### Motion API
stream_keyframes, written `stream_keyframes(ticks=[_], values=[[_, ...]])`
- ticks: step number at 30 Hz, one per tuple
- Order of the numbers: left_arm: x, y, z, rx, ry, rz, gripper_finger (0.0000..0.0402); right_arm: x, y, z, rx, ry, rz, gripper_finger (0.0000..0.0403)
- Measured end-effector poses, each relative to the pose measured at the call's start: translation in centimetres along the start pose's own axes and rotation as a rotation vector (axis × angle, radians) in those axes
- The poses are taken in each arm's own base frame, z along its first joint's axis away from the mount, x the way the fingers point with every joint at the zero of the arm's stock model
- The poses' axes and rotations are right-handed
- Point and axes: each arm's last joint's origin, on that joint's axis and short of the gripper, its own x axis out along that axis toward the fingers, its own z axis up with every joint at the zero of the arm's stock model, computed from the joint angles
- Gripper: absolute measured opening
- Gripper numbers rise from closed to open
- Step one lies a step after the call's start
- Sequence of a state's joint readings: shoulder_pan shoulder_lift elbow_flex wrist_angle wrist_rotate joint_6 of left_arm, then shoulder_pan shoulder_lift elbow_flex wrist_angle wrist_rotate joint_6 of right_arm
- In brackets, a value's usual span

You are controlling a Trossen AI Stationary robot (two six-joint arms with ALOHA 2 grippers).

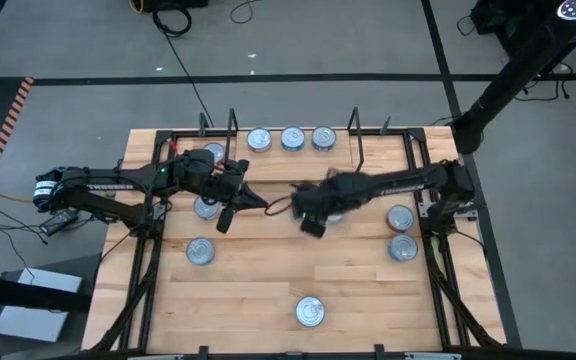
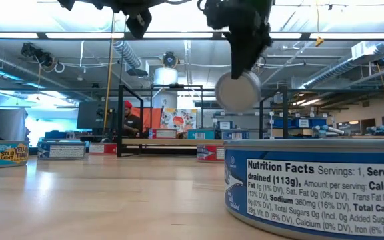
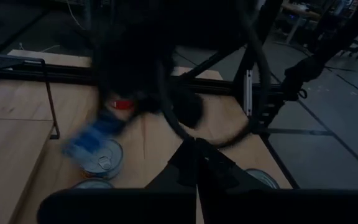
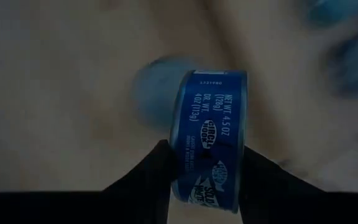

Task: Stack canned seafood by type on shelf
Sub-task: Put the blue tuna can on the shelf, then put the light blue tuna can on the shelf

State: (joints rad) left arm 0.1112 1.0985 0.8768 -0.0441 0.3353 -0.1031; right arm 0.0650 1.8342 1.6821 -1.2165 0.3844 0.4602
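Right pincer (image 4: 197, 174) gripping blue-labelled tin (image 4: 209, 137) by its flat top and bottom, holding it on edge, lifted clear of counter (image 1: 268, 290), in front of shelf (image 1: 298, 165) near its middle. Three tins (image 1: 291, 138) sitting in row on shelf board. Left pincer (image 1: 230, 200) closed, empty, hovering in front of shelf toward its left end. Other tins lying scattered on counter in front of shelf.
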Motion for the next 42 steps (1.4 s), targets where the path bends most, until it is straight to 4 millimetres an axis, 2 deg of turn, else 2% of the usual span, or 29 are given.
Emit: stream_keyframes(ticks=[4,8,16,21,27,35,39,42], values=[[0.0,0.0,0.0,0.003,-0.004,0.001,0.0001,1.0,-2.3,1.4,-0.232,-0.076,-0.173,0.0137],[0.0,0.0,0.1,0.001,-0.009,0.006,0.0001,3.2,-4.2,2.4,-0.297,-0.091,-0.209,0.0137],[0.0,0.0,0.1,-0.009,-0.009,0.007,0.0001,8.6,-7.6,1.0,-0.355,0.027,-0.281,0.0137],[0.0,0.0,0.1,-0.029,-0.009,0.007,0.0001,10.5,-8.4,-0.1,-0.346,0.07,-0.276,0.0137],[0.0,0.0,0.1,-0.034,-0.009,0.008,0.0001,11.2,-8.7,-0.9,-0.343,0.099,-0.259,0.0139],[0.0,0.0,0.1,-0.037,-0.009,0.011,0.0001,11.8,-8.9,-0.9,-0.311,0.104,-0.155,0.0238],[0.0,0.0,0.1,-0.044,-0.009,0.012,0.0001,11.8,-9.1,-0.9,-0.305,0.108,-0.127,0.0255],[0.0,0.0,0.1,-0.055,-0.009,0.012,0.0001,11.1,-9.2,-0.4,-0.292,0.109,-0.128,0.0259]])
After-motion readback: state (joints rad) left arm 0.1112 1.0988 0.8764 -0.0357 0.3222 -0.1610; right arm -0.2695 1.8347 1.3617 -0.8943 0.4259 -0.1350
